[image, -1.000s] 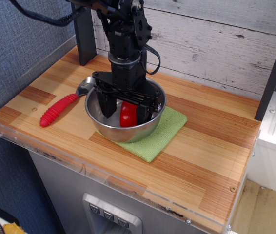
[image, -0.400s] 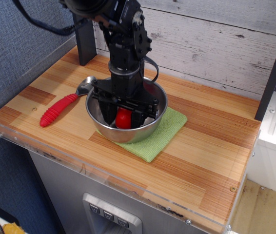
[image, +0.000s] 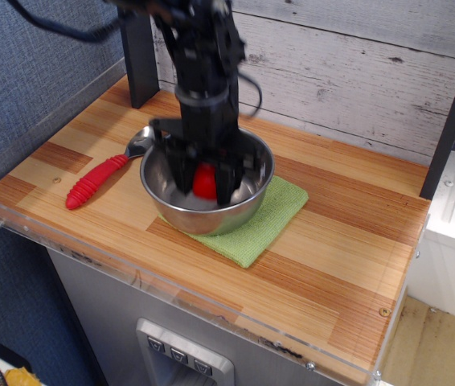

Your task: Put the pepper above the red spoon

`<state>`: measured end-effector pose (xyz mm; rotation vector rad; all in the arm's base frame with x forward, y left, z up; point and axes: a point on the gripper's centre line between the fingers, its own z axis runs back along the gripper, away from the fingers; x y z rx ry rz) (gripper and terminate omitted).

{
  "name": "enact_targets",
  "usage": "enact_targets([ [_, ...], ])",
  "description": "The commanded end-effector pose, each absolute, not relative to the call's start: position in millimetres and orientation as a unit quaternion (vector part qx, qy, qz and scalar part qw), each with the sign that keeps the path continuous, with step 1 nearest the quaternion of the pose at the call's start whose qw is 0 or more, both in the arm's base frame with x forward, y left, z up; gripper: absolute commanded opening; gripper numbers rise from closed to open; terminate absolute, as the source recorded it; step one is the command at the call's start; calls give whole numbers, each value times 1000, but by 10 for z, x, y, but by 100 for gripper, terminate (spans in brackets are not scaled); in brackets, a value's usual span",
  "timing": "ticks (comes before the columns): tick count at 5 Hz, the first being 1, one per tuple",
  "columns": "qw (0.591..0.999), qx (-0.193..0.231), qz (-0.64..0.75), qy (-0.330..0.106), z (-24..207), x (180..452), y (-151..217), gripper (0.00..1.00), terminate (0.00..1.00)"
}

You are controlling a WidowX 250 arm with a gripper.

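The pepper [image: 204,182], a small glossy red piece, sits inside the steel bowl [image: 205,219] at the middle of the wooden table. My gripper [image: 204,183] reaches down into the bowl, its black fingers [image: 226,178] close against both sides of the pepper. The image of the arm is a little blurred. The red spoon [image: 96,182] lies on the table left of the bowl, its ribbed handle toward the front left and its silver head [image: 140,143] beside the bowl's rim.
A green cloth [image: 269,215] lies under the bowl and sticks out to its right. A black post [image: 140,60] stands at the back left. A clear plastic guard [image: 67,241] runs along the table's front and left edges. A white plank wall is behind.
The fingers were spread wide in the bowl and have drawn in onto the pepper. The pepper now sits slightly higher and more centred between them.
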<state>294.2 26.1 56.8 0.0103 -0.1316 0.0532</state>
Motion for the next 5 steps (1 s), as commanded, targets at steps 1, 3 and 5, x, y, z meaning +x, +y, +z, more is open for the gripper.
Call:
enact_targets([
  [1,988,15,-27,-151,1231,3352,634,0,0],
  [3,982,46,-122,-136,1194,3866,1068,0,0],
  [5,989,50,-83,-109,930,3702,1166,0,0],
])
